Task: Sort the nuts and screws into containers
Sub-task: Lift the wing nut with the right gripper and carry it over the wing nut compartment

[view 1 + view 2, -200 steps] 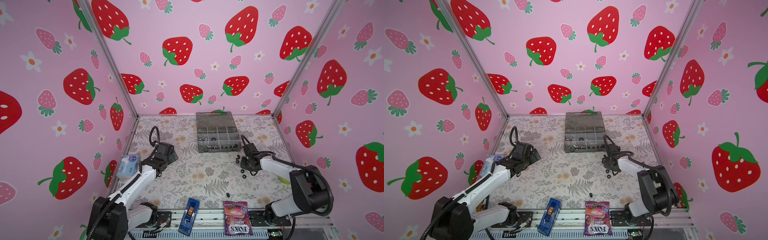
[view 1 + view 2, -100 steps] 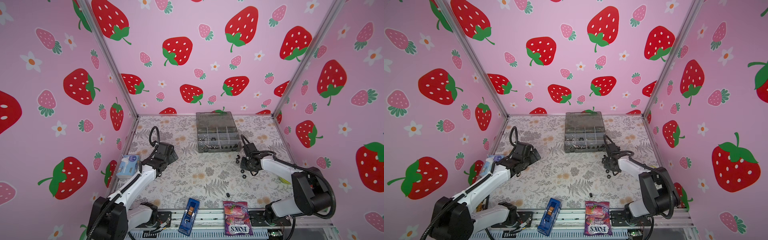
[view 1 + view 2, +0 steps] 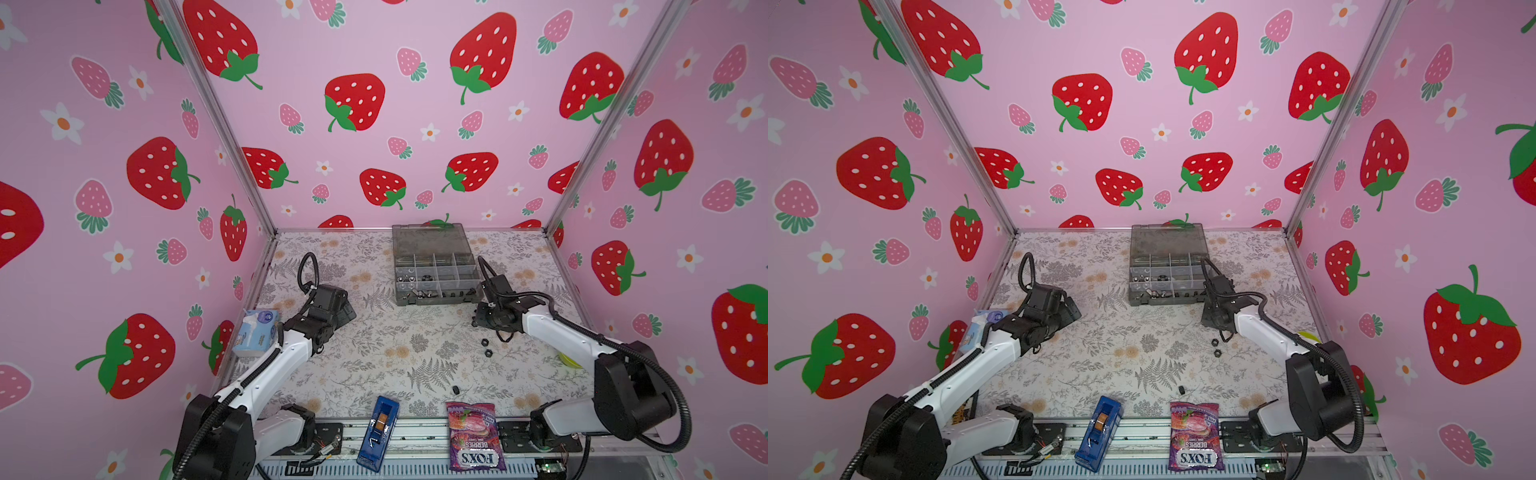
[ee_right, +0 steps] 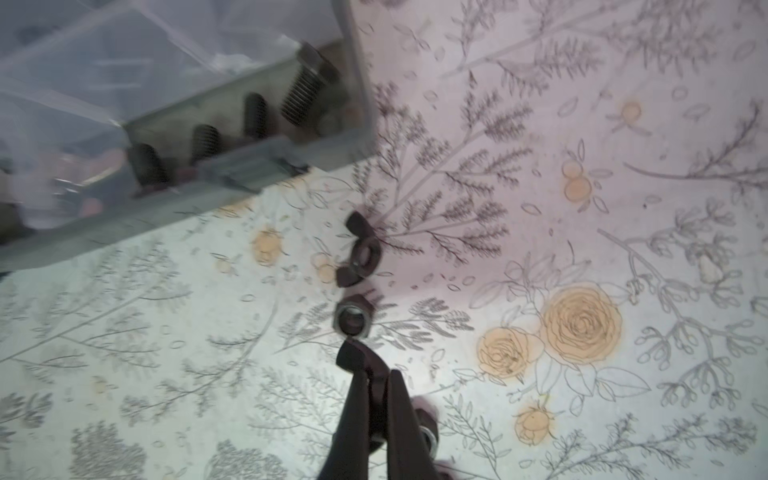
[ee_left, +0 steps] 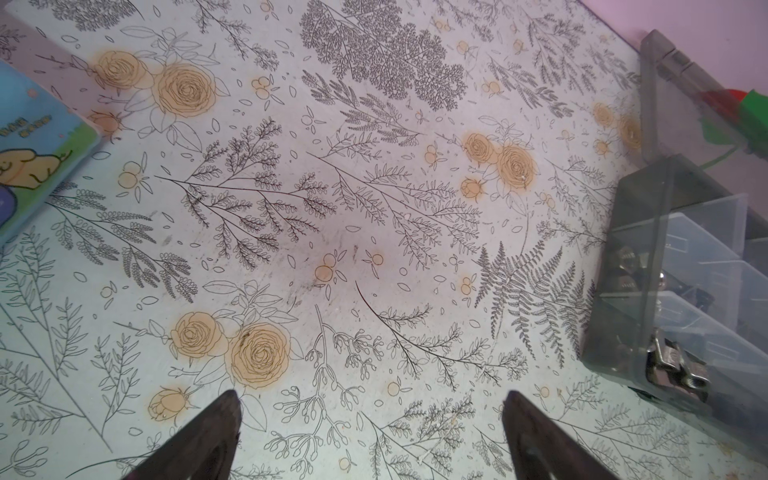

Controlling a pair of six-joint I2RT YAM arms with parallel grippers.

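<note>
The containers are the cells of a smoky grey organiser [image 3: 436, 298] [image 3: 1167, 297] that stands open at the back middle. Through its wall [image 4: 232, 174] I see black screws [image 4: 305, 93]. My right gripper [image 4: 374, 365] [image 3: 476, 323] is low over the table by the box's front right corner. It is shut, with a small black nut pinched between its fingers. Just past its tips lie a black hex nut [image 4: 353, 320] and a black winged nut [image 4: 359, 255]. Two more hex nuts [image 3: 484, 341] [image 3: 489, 353] lie nearer the front. My left gripper [image 5: 370, 401] [image 3: 347, 311] stands open over bare table.
A small black piece [image 3: 456, 390] lies alone towards the front. A blue tissue pack [image 3: 257, 332] [image 5: 29, 145] sits at the left edge. A blue narrow box [image 3: 378, 432] and a purple candy bag [image 3: 473, 436] lie on the front rail. Pink walls close in three sides.
My right gripper's fingers have come together beside the loose nuts. My right arm has risen a little, my left arm stays where it was and the left gripper is still open.
</note>
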